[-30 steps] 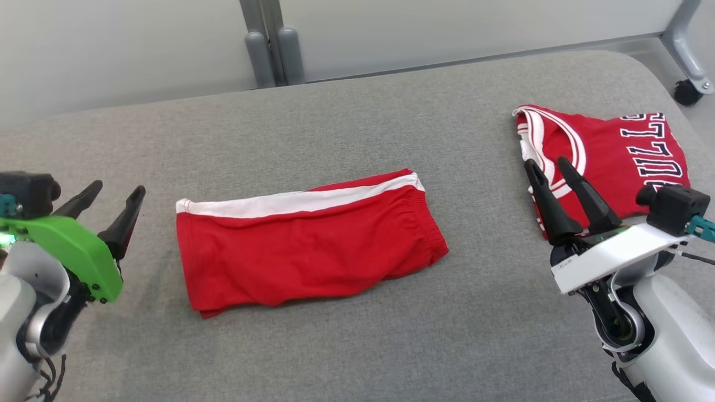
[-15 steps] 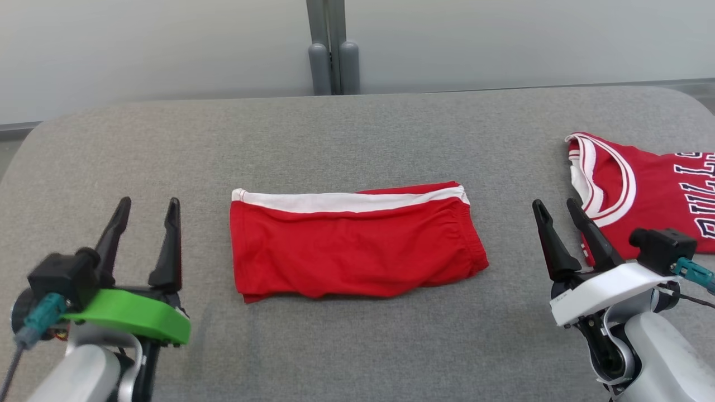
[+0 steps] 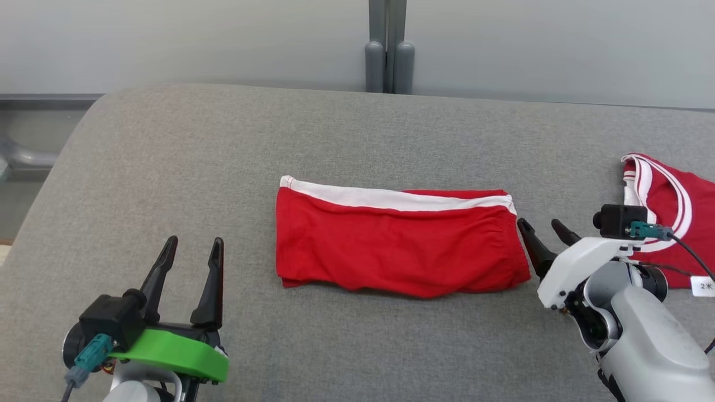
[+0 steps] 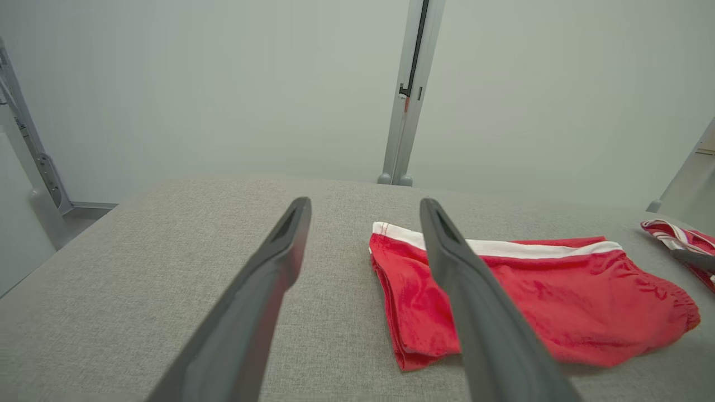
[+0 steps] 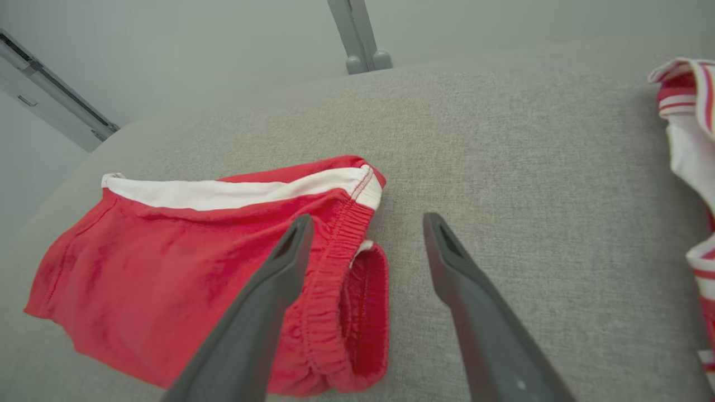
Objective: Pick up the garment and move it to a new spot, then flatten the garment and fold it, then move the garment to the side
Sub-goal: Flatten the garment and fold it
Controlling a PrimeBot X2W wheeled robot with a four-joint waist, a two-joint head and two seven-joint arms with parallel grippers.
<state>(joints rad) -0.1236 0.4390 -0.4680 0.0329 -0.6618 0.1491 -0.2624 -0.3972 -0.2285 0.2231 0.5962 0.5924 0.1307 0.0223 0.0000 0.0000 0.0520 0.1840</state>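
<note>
The head camera has swung to the left, so the whole scene sits further right in its view. The right gripper (image 3: pixel 540 223) has closed in on the red shorts (image 3: pixel 399 251) and is now just beside their elastic waistband end. Its fingers are spread apart and hold nothing; whether one tip touches the cloth I cannot tell. The shorts lie folded, white stripe along the far edge, in the middle of the grey cushion (image 3: pixel 223 145). The left gripper (image 3: pixel 194 241) hovers near the shorts' other end, apart from them, fingers spread and empty. A red jersey (image 3: pixel 665 206) lies at the right edge.
</note>
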